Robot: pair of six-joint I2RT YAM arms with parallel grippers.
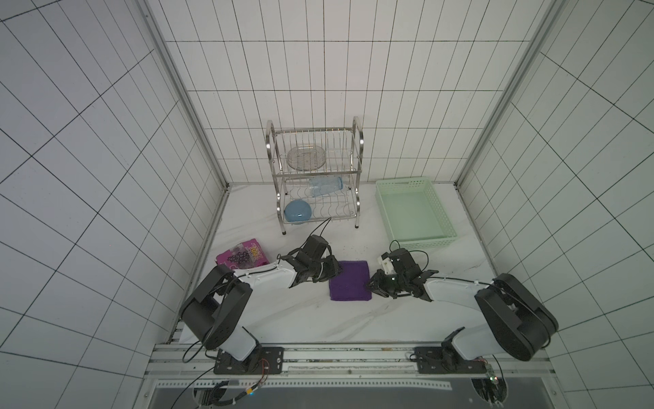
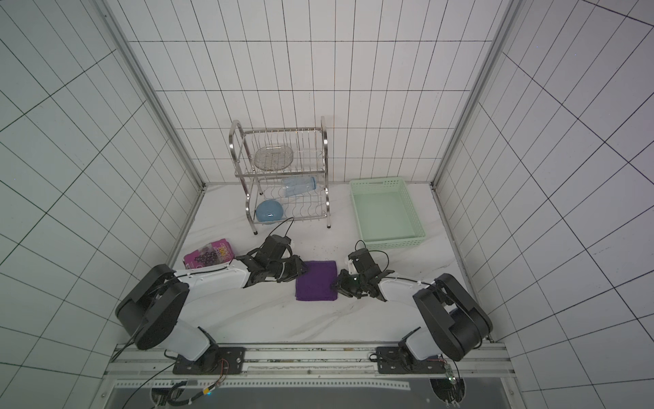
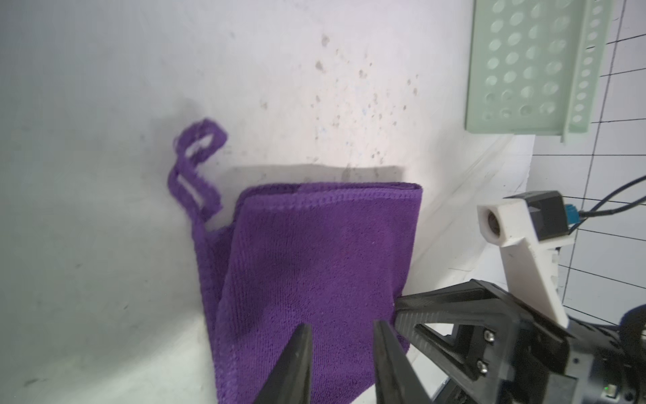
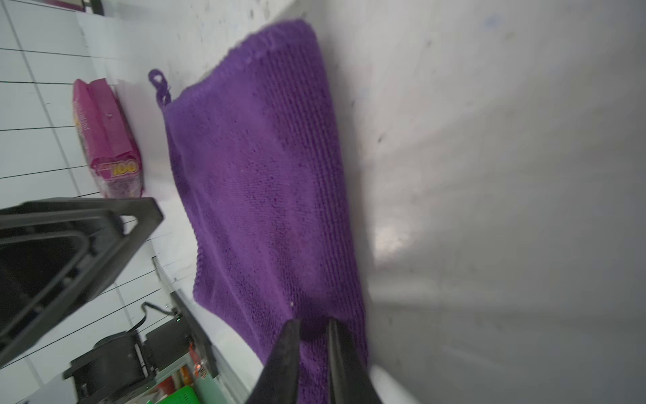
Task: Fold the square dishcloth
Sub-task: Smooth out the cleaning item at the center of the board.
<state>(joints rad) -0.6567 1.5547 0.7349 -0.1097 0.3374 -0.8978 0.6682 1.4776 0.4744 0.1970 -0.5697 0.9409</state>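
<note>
The square dishcloth (image 1: 350,280) (image 2: 316,280) lies flat on the white table between my two arms, doubled over into a deep purple rectangle. Its layered hem (image 3: 332,196) shows in the left wrist view, and its small loop (image 3: 197,157) (image 4: 159,84) rests on the table at one corner. My left gripper (image 1: 338,271) (image 3: 344,328) hovers at the cloth's left edge, open, with bare cloth showing between its fingers. At the cloth's right edge my right gripper (image 1: 371,283) (image 4: 313,323) stands narrowly open over the fabric, pinching nothing.
A pink-purple snack packet (image 1: 242,255) (image 4: 106,140) lies behind the left arm. A green basket (image 1: 414,212) (image 3: 531,70) sits at the back right. A steel dish rack (image 1: 315,170) behind holds a blue bowl (image 1: 298,211) and a clear bottle (image 1: 325,186).
</note>
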